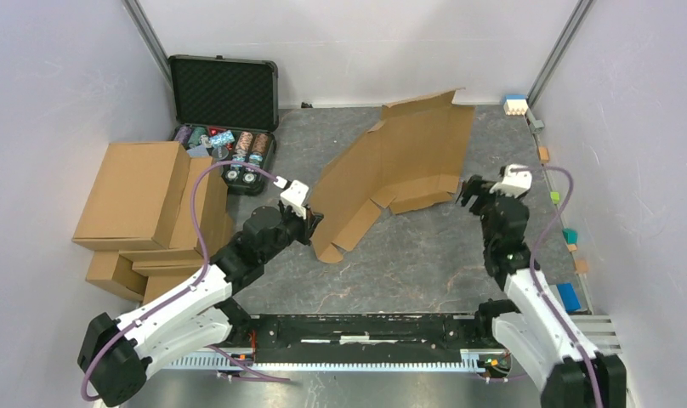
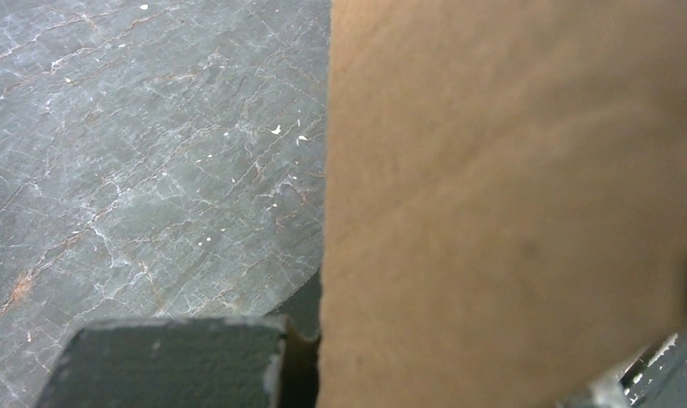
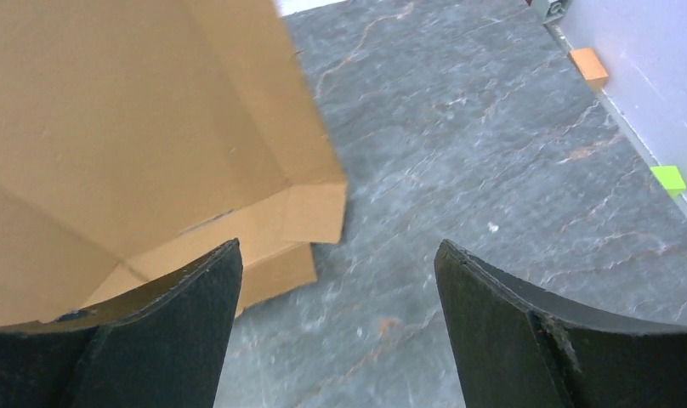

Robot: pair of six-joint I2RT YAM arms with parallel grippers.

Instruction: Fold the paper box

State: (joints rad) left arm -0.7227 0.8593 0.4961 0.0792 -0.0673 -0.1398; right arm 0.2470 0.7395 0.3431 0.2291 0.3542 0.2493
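The paper box is a brown die-cut cardboard sheet, partly lifted and bent, in the middle of the dark table. My left gripper is shut on its near left edge. In the left wrist view the cardboard fills the right half, and one dark finger shows at the bottom left beside its edge. My right gripper stands open just right of the sheet's lower right corner. In the right wrist view the open gripper holds nothing, with the corner flap by its left finger.
A pile of brown cartons sits at the left. Behind it a black foam-lined case lies open with poker chips. Small coloured blocks line the right edge, among them an orange one and a green one.
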